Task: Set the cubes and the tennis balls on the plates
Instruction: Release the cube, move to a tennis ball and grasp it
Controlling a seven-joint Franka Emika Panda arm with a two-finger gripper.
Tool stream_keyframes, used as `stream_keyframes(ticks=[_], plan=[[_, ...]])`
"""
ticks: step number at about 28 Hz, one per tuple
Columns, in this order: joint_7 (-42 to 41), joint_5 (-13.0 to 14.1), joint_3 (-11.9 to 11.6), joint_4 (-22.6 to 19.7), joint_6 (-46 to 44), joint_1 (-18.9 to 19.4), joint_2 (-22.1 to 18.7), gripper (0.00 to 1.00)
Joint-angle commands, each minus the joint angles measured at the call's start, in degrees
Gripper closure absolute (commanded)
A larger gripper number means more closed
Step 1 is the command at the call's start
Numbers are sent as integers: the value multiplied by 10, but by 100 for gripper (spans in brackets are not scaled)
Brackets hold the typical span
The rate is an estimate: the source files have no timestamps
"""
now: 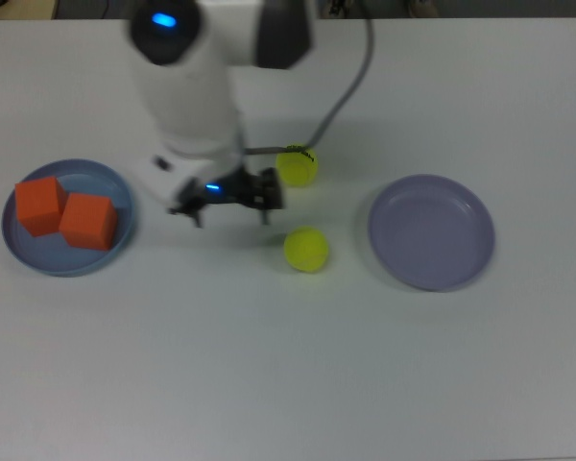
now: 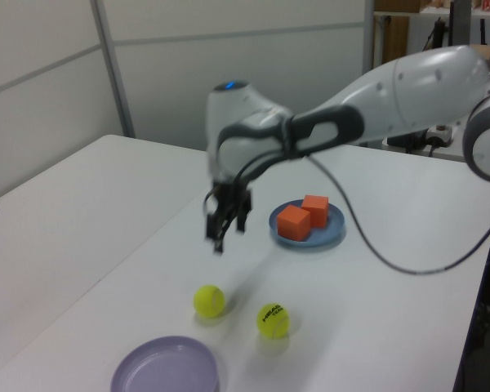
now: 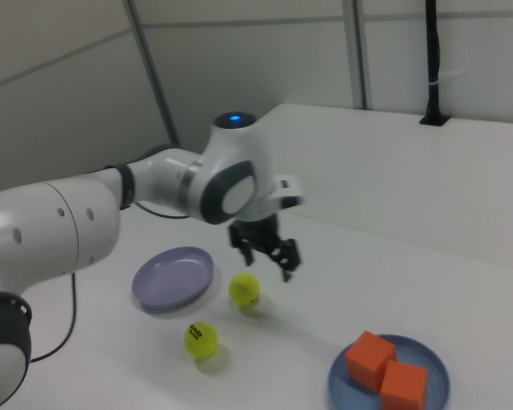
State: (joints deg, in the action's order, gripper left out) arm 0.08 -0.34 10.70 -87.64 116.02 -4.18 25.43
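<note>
Top view, cubes: you had both orange cubes [image 1: 40, 205] [image 1: 87, 221] touching on the blue plate [image 1: 112, 182], so that part looked finished.
Top view, gripper: it [image 1: 228, 210] hung empty over bare table between the blue plate and the balls, fingers parted, grasping nothing.
Top view, balls: the lettered ball [image 1: 298, 165] and the plain ball [image 1: 306, 249] lay on the table, apart from the lavender plate [image 1: 431, 231].
Left view, aim: your gripper [image 2: 226, 224] sat above and behind the plain ball [image 2: 209, 301], likely your next pick.
Right view, clearance: the fingers [image 3: 288, 258] hovered well above that ball [image 3: 244, 289] and off to one side, not touching; the lavender plate [image 3: 173, 278] waited empty nearby.
</note>
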Motion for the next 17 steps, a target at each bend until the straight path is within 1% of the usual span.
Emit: stream_keyframes(ticks=[1,3,5,7,8,9,12,14,17], plan=[[38,-5,-7,-9,7,51,7,0],[56,-7,-7,-9,8,66,16,0],[67,-16,-7,-9,8,74,26,0],[77,-32,-7,-9,9,79,33,0],[88,-45,-7,-9,10,80,37,0],[91,-49,-8,-9,10,79,38,0],[97,-50,-9,-10,27,78,39,0],[99,-51,-10,-19,45,77,45,0],[99,-56,-10,-20,56,80,55,0]])
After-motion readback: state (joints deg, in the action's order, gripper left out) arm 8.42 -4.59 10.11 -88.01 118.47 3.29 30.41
